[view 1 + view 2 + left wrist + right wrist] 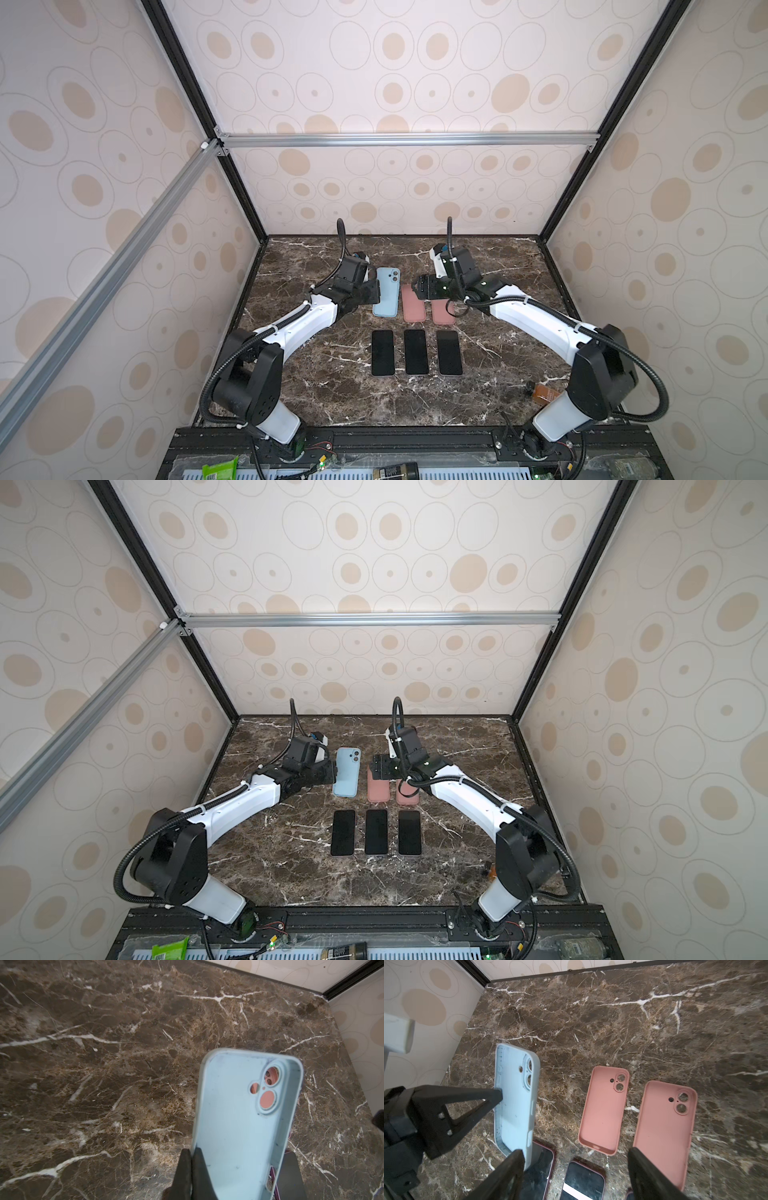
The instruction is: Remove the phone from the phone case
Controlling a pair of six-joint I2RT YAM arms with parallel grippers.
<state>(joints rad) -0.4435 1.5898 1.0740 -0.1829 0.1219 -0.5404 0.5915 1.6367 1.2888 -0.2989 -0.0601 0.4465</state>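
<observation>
Left fingers [184, 1172] pinch one long side wall of the blue case [234, 1118], holding it tilted up off the worktop [498, 374] with its hollow inside showing and no phone in it. That grip on the thin wall probably serves to steady the soft shell while it is carried or set down. Right fingers [645, 1169] hang spread and hold nothing, just past the blue case's free side and above two empty pink cases [604, 1109]. Three phones [416, 352] lie screen-up in a row, nearer the robot than both sets of fingers. One lies just beyond the blue case's lower end, so the removal looks done.
</observation>
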